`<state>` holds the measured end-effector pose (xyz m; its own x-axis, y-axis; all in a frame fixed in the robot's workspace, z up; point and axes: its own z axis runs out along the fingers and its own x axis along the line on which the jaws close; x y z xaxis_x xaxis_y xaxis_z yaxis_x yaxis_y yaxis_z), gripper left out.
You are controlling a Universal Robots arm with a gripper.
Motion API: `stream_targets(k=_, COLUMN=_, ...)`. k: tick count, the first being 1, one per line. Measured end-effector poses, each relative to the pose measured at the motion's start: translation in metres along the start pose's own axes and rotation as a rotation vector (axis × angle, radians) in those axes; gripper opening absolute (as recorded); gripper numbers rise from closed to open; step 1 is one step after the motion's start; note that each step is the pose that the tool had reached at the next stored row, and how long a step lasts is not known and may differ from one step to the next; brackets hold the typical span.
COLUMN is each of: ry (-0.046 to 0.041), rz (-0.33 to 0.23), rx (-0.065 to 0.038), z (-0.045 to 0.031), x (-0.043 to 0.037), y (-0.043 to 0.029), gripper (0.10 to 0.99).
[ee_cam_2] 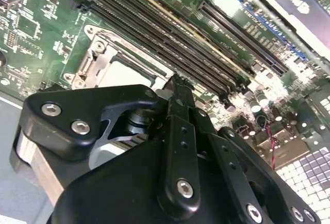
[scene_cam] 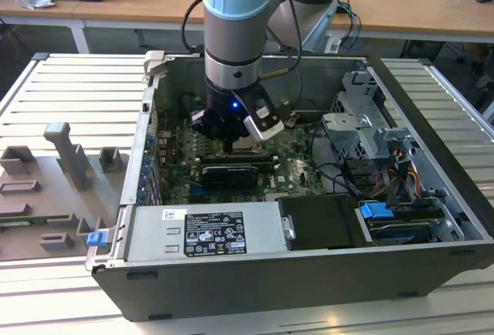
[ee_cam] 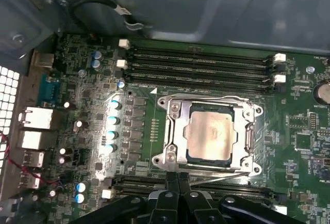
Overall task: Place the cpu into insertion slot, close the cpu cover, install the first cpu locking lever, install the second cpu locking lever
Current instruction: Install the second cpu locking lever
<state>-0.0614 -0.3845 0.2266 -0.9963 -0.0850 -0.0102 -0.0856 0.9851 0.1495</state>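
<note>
In the first wrist view the cpu point(ee_cam: 209, 133), a pale tan square chip, lies flat in the insertion slot point(ee_cam: 246, 137) on the green board. The silvery cpu cover point(ee_cam: 176, 131) lies down around it, and the chip shows through its window. A thin wire lever point(ee_cam: 221, 176) runs slanted along the socket's edge nearest my fingers. My gripper point(ee_cam: 178, 176) is shut with nothing between its fingers, and its tips stand at that same edge. In the second wrist view the gripper point(ee_cam_2: 176, 85) reaches over the socket point(ee_cam_2: 111, 66). In the exterior view the gripper point(scene_cam: 234, 140) hangs low inside the case point(scene_cam: 255, 296).
Long black memory slots point(ee_cam: 201, 61) run beside the socket. In the exterior view a long black card point(scene_cam: 228, 174) lies just in front of the socket. A power supply point(scene_cam: 204, 231), a drive cage point(scene_cam: 363, 130) and loose cables point(scene_cam: 347, 177) crowd the case. A grey fixture tray point(scene_cam: 54, 188) sits on the exterior view's left.
</note>
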Motion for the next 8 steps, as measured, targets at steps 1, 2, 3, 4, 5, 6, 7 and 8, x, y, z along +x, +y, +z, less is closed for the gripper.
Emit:
stream_targets(k=1, ry=0.0, rz=0.0, rx=0.0, z=0.0003, x=0.0, y=-0.0003, gripper=0.106)
stream_targets(k=2, ry=-0.0001, rz=0.0, rx=0.0, z=0.0011, x=0.0001, y=-0.0006, gripper=0.106)
stream_targets(k=3, ry=-0.0002, rz=0.0, rx=0.0, z=0.0023, x=0.0003, y=-0.0009, gripper=0.106)
stream_targets(k=4, ry=-0.0003, rz=0.0, rx=-0.001, z=0.0046, x=0.001, y=-0.0015, gripper=0.106)
stream_targets(k=5, ry=-0.0002, rz=0.0, rx=-0.003, z=0.007, x=0.002, y=-0.002, gripper=0.106)
stream_targets(k=6, ry=-0.0004, rz=0.0, rx=-0.004, z=0.0087, x=0.0027, y=-0.0022, gripper=0.106)
stream_targets(k=7, ry=-0.0005, rz=0.0, rx=-0.007, z=0.0096, x=0.004, y=-0.0025, gripper=0.106)
stream_targets(k=8, ry=-0.0011, rz=0.0, rx=-0.012, z=0.0117, x=0.0053, y=-0.0031, gripper=0.106)
